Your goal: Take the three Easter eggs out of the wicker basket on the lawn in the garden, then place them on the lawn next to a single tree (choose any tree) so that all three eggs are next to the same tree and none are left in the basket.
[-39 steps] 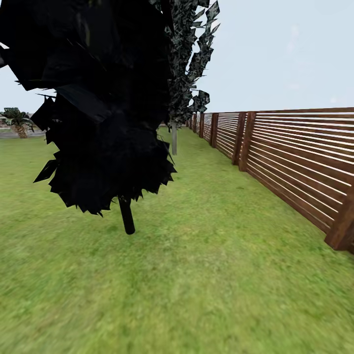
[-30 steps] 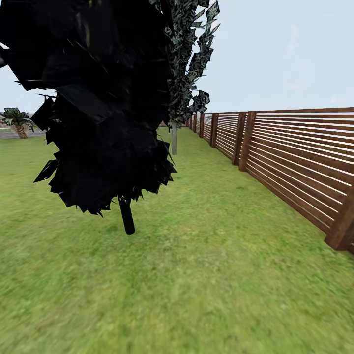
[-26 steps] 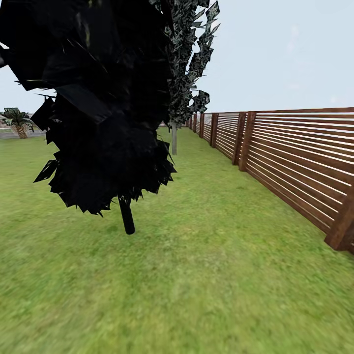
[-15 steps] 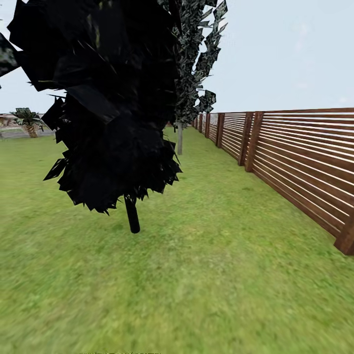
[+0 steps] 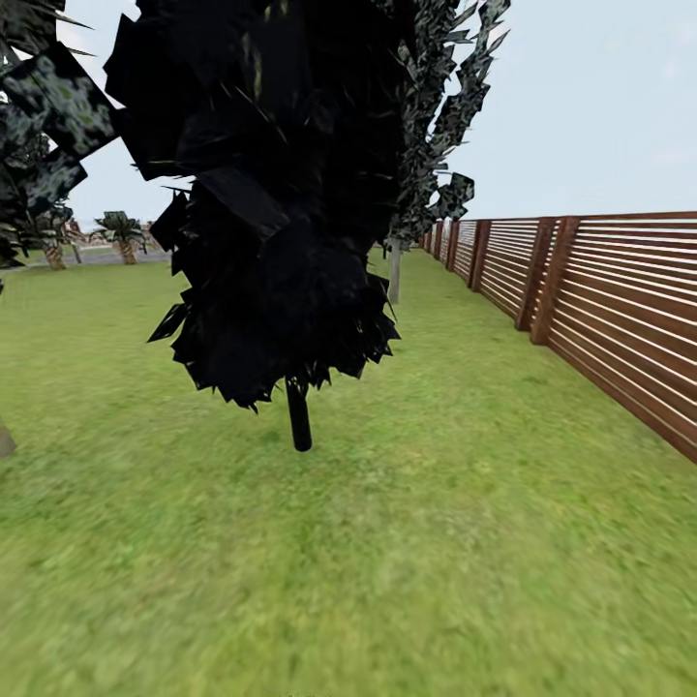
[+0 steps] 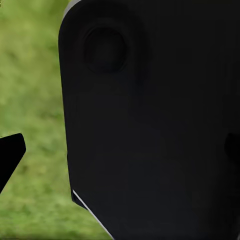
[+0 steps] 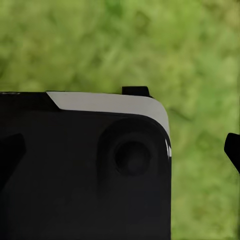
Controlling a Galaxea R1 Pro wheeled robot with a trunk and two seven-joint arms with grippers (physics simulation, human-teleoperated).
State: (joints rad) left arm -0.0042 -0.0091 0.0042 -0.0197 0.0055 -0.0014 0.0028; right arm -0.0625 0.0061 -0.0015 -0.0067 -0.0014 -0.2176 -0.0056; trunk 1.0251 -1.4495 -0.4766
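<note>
A dark fingertip (image 6: 10,155) of the left gripper is seen at nine o'clock; one fingertip (image 7: 233,149) of the right at three o'clock.

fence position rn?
In the head view the wooden fence runs along the right side of the lawn, receding toward the centre distance, to the right of the black-leaved tree.

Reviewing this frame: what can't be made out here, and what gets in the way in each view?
- Head view: whatever lies behind the black-leaved tree; its foliage hides it.
- Head view: a pale trunk base, cut off by the picture's edge.
- Head view: the distant palms, too small for detail.
- Left wrist view: a dark robot body hides most of the lawn; the jaws' state cannot be told.
- Right wrist view: the same, behind a dark body.
</note>
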